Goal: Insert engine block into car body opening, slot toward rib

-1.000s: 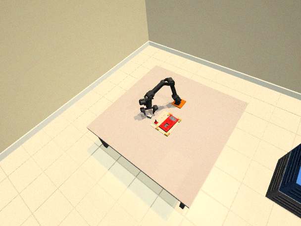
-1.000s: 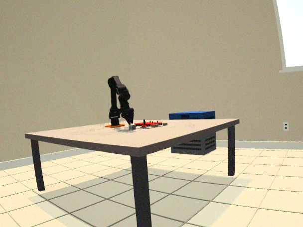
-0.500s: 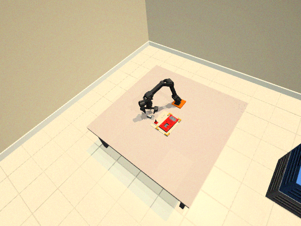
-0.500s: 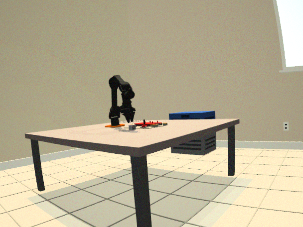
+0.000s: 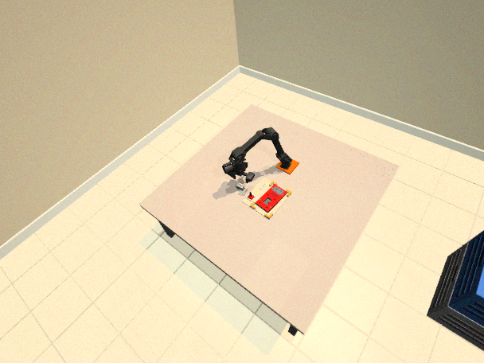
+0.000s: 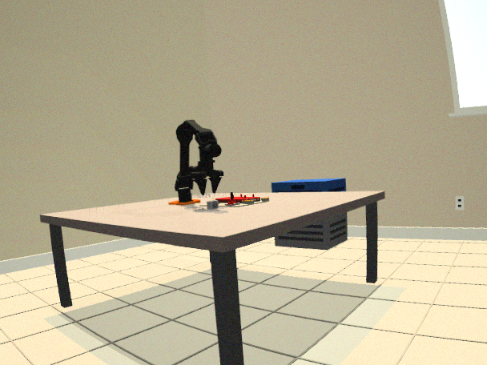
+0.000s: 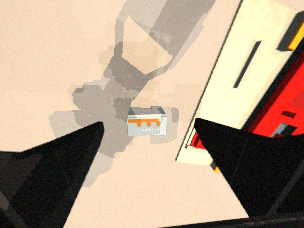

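Claw [image 5: 237,177] [image 6: 209,192] [image 7: 150,124]: open, empty, above bench [image 5: 302,247] [image 6: 140,218] [image 7: 110,205] | Block [image 5: 240,186] [image 6: 212,205] [image 7: 146,123]: on bench, just beside tray [image 5: 259,188] [image 7: 225,75] | Relation: block below claw, between fingertip lines, long axis seemingly along the finger-to-finger line.

Top view: high, oblique, far; exterior: low, off a table [image 5: 318,239] [image 6: 140,216] [image 7: 115,200] corner; wrist: close, downward. I see tabletop in all.

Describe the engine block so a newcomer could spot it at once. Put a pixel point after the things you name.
On the table [image 5: 318,223] [image 6: 160,220], find the cream board [image 5: 260,209] [image 7: 220,95] carrying the red car body [image 5: 260,204] [image 6: 240,198] [image 7: 280,95]. Just off that board, below the open jaws, lies a small block [image 5: 240,186] [image 6: 212,205] [image 7: 146,125]. Unlike its red and yellow neighbours, it is light grey with an orange comb-like marking.
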You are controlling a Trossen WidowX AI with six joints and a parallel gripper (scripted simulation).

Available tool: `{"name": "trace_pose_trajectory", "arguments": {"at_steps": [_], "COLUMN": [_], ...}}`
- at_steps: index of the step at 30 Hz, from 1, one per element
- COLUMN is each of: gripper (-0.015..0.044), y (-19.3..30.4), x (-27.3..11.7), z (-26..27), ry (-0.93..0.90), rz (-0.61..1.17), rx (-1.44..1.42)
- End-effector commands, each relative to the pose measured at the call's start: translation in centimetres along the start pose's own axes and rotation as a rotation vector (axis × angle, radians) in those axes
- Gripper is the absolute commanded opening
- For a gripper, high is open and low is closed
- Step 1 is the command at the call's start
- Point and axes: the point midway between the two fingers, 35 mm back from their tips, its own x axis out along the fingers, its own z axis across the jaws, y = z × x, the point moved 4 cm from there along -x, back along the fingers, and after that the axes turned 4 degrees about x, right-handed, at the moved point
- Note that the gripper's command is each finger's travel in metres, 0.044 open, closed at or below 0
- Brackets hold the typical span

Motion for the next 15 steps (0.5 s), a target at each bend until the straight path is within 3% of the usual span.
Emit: {"name": "trace_pose_trajectory", "arguments": {"at_steps": [1,15], "gripper": [0.044,0.044], "y": [1.2,1.7], "x": [-0.3,1.6], "z": [0.0,0.0], "ry": [-0.008,-0.008], "rz": [0.004,0.005], "rx": [0.012,0.012]}}
